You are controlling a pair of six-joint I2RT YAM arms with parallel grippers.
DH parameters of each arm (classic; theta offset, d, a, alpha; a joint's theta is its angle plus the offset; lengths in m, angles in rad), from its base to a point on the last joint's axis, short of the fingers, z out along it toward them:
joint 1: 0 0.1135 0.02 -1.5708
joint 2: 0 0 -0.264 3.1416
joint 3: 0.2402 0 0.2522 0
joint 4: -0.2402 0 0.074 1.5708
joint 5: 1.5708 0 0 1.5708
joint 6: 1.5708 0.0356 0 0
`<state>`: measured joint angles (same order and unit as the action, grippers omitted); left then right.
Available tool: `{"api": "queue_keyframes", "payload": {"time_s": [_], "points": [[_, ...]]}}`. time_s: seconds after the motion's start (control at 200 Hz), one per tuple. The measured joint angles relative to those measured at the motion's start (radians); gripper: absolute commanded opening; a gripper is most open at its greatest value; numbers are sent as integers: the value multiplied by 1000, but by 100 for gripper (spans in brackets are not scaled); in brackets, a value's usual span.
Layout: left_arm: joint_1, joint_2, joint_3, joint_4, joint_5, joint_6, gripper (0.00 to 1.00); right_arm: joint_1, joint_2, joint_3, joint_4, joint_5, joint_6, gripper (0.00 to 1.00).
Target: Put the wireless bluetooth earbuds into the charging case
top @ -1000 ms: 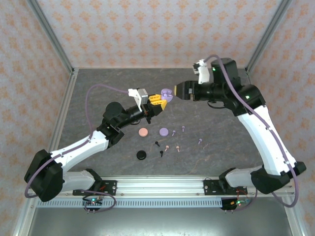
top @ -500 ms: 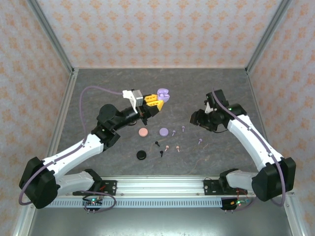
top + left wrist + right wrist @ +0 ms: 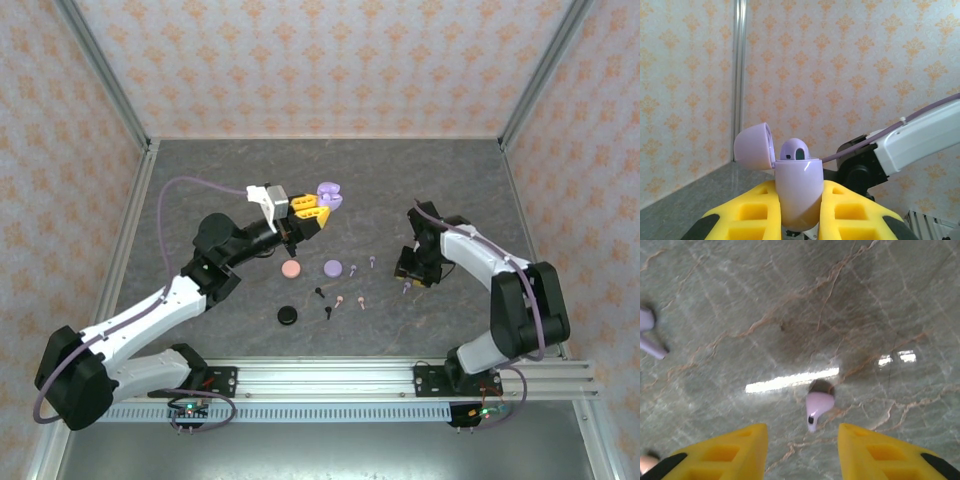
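Lilac case [image 3: 798,182], lid open, is pinched in left tool [image 3: 799,205]. Right tool [image 3: 802,432] is held spread over lilac earbud [image 3: 817,407] lying on counter [image 3: 790,315].

Left fingers [image 3: 880,217] raised, clamped — right fingers [image 3: 752,440] low, pointing down, apart

Lilac earbud [image 3: 817,407] on marbled tabletop [image 3: 840,300], at mouth of parted yellow claw [image 3: 801,434], second earbud [image 3: 647,335] at left edge

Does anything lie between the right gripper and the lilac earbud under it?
Nothing visible does. The tiny lilac stemmed earbud lies on the grey marbled tabletop, seen in the gap between the open yellow fingers of the right gripper.
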<state>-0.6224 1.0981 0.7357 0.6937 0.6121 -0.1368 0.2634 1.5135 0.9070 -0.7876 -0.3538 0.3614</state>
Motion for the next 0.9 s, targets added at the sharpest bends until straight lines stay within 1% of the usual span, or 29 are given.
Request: {"api": "queue_keyframes", "payload": {"time_s": [0.31, 0.515, 0.751, 0.806, 0.901], "points": [[0, -5, 0, -13, 0, 7, 0, -1, 98, 0, 32, 22, -26, 38], [0, -5, 0, -28, 0, 8, 0, -1, 106, 0, 61, 22, -26, 34], [0, -5, 0, -32, 0, 8, 0, -3, 113, 0, 61, 22, -26, 32], [0, -5, 0, -33, 0, 8, 0, -3, 113, 0, 60, 23, -26, 30], [0, -5, 0, -33, 0, 8, 0, -3, 113, -2, 57, 28, -33, 29]]}}
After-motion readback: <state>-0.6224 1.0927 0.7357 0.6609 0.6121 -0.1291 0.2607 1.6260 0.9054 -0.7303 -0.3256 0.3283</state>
